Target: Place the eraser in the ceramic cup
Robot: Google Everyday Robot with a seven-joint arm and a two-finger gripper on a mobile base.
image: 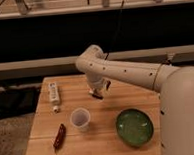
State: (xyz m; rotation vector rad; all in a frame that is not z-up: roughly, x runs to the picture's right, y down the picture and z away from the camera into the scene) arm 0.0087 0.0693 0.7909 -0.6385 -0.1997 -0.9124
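Observation:
My gripper [97, 92] points down over the middle of the wooden table [105, 146], at the end of the white arm reaching in from the right. It is shut on the eraser [97, 96], a small dark block with a reddish edge, held well above the tabletop. The ceramic cup [80, 119], small, pale and round, stands upright on the table in front of the gripper and a little to its left, apart from it. The cup's inside looks empty.
A wide green bowl [134, 127] sits at the front right. A reddish-brown pen-like object [59, 136] lies at the front left. A white tube-like object [53, 92] lies near the left edge. A pale railing runs behind the table.

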